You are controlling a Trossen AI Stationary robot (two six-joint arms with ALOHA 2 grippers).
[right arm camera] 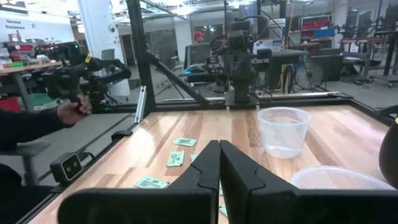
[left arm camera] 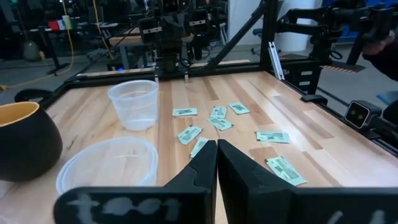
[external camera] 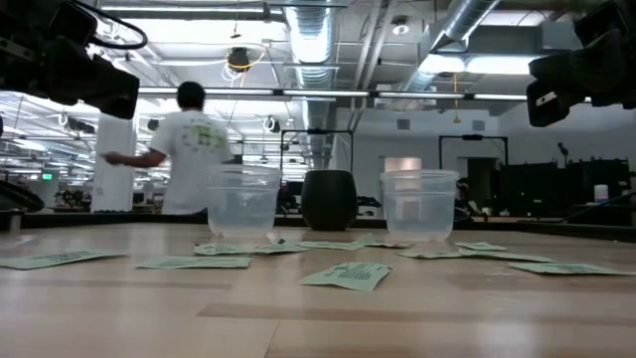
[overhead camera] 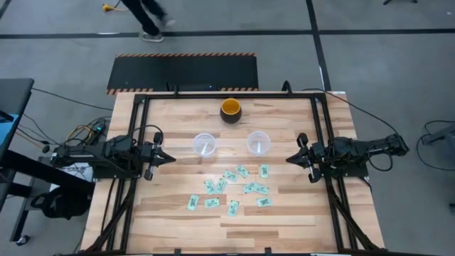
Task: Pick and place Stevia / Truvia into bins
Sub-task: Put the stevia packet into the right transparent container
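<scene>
Sachets (overhead camera: 231, 190) lie scattered between the arms, nearer than both cups (overhead camera: 205, 144); right gripper (overhead camera: 290, 160) and left gripper (overhead camera: 171, 158), fingers pressed together, flank them about equally.

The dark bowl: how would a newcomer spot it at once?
On the wooden table, look to the far edge, beyond the two clear cups. The bowl stands alone there, between them: opaque, dark outside and orange inside, while the cups are see-through.
</scene>
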